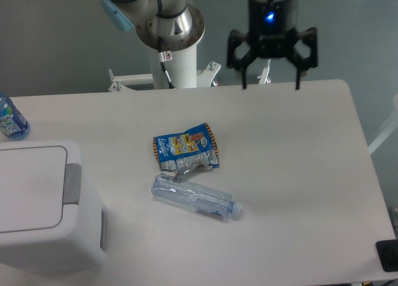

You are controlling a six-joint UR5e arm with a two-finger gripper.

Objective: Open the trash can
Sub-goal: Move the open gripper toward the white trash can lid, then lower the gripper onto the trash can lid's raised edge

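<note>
The trash can [43, 205] sits at the near left corner of the table [298, 174] — a big, boxy white plastic bin with rounded corners, its left side cut off by the frame. Its flat rectangular lid [28, 188] lies closed and flush with the top, and a grey push tab [73, 184] runs along the lid's right edge.

The gripper [270, 84] hangs over the far edge of the table, right of centre and well apart from the bin. It is black and angular, with a blue light glowing on its body; its two thin fingers [243, 81] point down and stand spread wide, holding nothing.

Near the middle of the table lies a crumpled snack bag [185, 148] — blue foil with bright print and a silvery torn edge. Just near of it, touching or almost touching, a clear plastic bottle [194, 198] lies on its side, dented, its cap end pointing right. At the far left edge part of a blue-labelled bottle [10, 119] shows, cut off by the frame.

The tabletop is smooth, matte, pale grey, with a rounded far right corner. Behind its far edge rises the arm's white post [174, 65], topped by a metal flange and a light blue cap.
</note>
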